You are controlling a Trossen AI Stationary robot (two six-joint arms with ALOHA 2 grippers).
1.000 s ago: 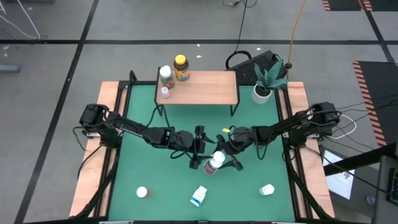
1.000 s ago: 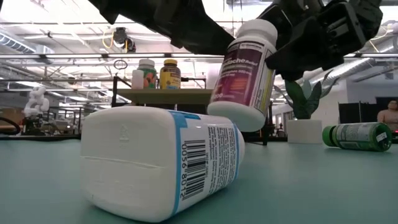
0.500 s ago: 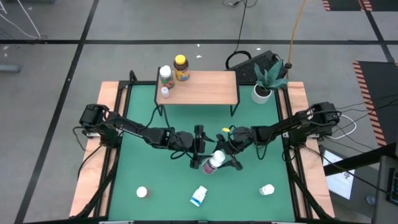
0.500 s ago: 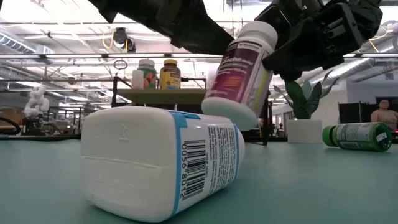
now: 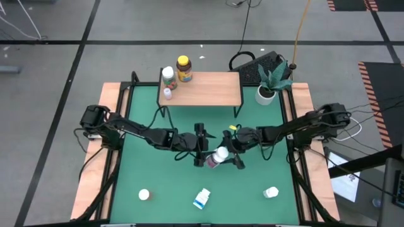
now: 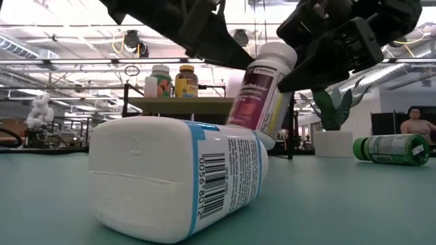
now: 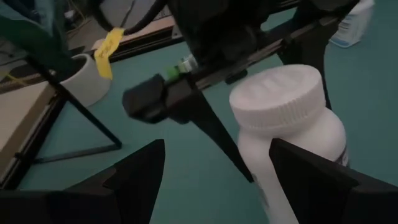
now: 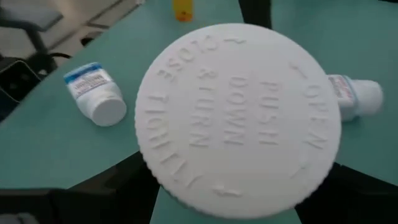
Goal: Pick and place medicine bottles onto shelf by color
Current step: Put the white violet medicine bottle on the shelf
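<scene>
A white-capped medicine bottle (image 5: 216, 157) with a purple label (image 6: 253, 99) hangs tilted over the middle of the green mat, my right gripper (image 5: 229, 154) shut on it. My left gripper (image 5: 202, 151) is open; the bottle's body (image 7: 298, 140) stands just past its fingers, and I cannot tell whether it touches them. The shelf (image 5: 205, 88) stands at the far side on thin black legs. On its left end stand an amber yellow-lidded bottle (image 5: 184, 68) and a small white bottle and a white-capped one with a green and orange body. My right gripper has the bottle's white cap (image 8: 239, 121) between its two fingers, one on either side, the cap's top facing the wrist. The fingers (image 6: 304, 68) come slanting down from the table's right. The bottle hangs tilted below them, bottom end (image 6: 267, 139) low and clear of the mat.
Three bottles are on the mat's near part: a white-capped one (image 5: 144, 195), a blue-labelled one (image 5: 202, 198) that fills the low view's foreground (image 6: 177, 180), and a white one; a green one (image 6: 392, 148) lies farther back. A white plant pot (image 5: 265, 94) stands at the far right.
My right gripper has tipped and shifted a little, and the bottle leans further over, its bottom end swinging toward the left arm. In the high view the bottle has shifted slightly toward the far edge. My left gripper has turned at the wrist. Neither gripper has opened or shut.
</scene>
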